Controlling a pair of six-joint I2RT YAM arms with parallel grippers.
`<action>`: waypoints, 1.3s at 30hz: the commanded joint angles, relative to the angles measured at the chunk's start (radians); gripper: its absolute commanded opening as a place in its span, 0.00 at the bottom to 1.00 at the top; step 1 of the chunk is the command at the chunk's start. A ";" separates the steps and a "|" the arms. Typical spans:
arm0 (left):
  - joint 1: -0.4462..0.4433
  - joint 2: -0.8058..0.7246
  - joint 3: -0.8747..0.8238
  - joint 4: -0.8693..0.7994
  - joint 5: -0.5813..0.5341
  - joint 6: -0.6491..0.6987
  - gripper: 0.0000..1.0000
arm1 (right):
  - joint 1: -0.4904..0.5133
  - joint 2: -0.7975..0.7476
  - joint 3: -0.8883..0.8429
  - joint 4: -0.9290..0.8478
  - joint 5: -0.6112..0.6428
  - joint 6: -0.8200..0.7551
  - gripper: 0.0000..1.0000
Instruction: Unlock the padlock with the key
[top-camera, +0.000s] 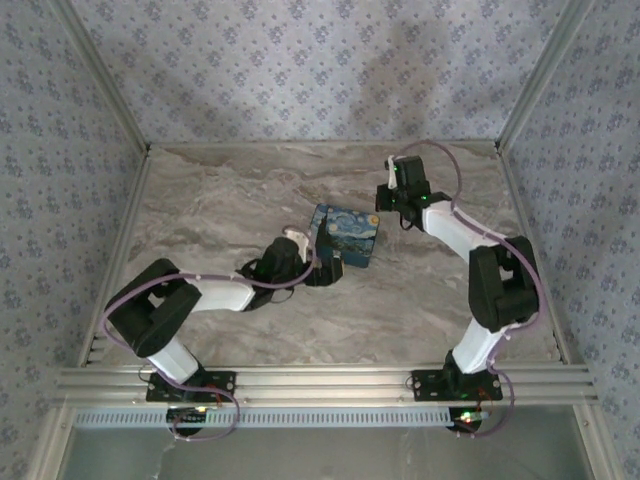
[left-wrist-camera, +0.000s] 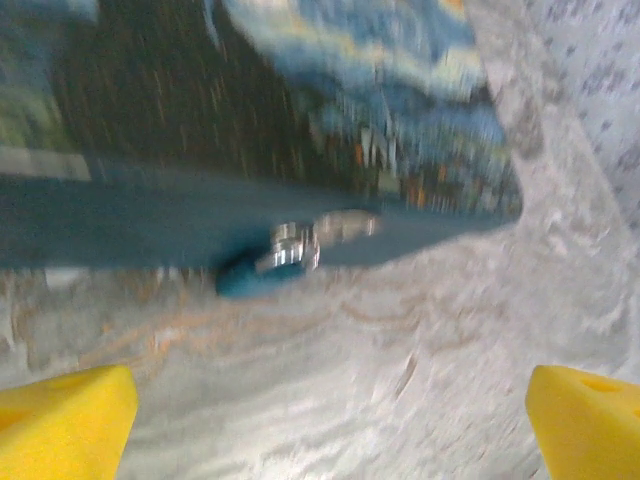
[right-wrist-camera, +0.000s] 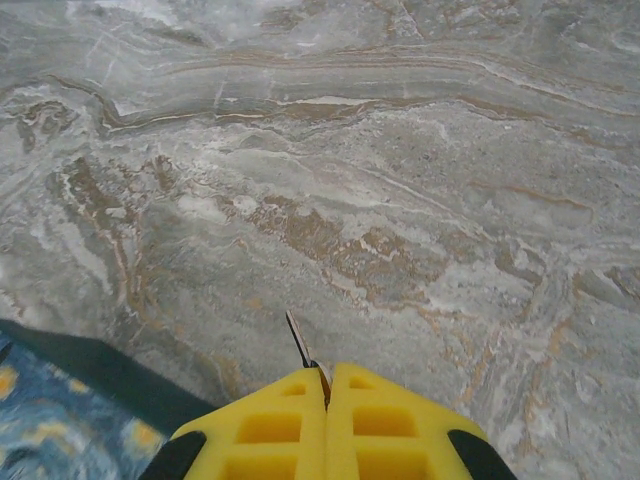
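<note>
**While the right gripper (right-wrist-camera: 327, 382) pinches the key (right-wrist-camera: 299, 343), the padlock (left-wrist-camera: 268, 266) hangs against the box (top-camera: 345, 233)**

Seen from above, the marble table (top-camera: 400, 310) carries the blue-and-yellow swirl-printed box near its centre. At the box's 7 o'clock, the left gripper (left-wrist-camera: 325, 430) has its yellow fingers spread wide with nothing between them. At the box's 2 o'clock, the right gripper is closed. The tiny blue padlock, blurred, hangs from the metal clasp on the box's side, at 12 o'clock from the left gripper. The key's thin blade pokes out toward 11 o'clock.
</note>
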 joint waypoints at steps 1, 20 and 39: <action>-0.024 0.019 -0.028 0.160 -0.103 0.093 1.00 | 0.009 0.051 0.061 -0.039 0.034 -0.035 0.00; -0.086 0.332 0.099 0.428 -0.044 0.226 1.00 | 0.086 0.250 0.196 -0.113 -0.001 -0.099 0.00; -0.048 0.452 0.161 0.603 0.166 0.083 0.89 | 0.120 0.250 0.147 -0.088 -0.009 -0.113 0.00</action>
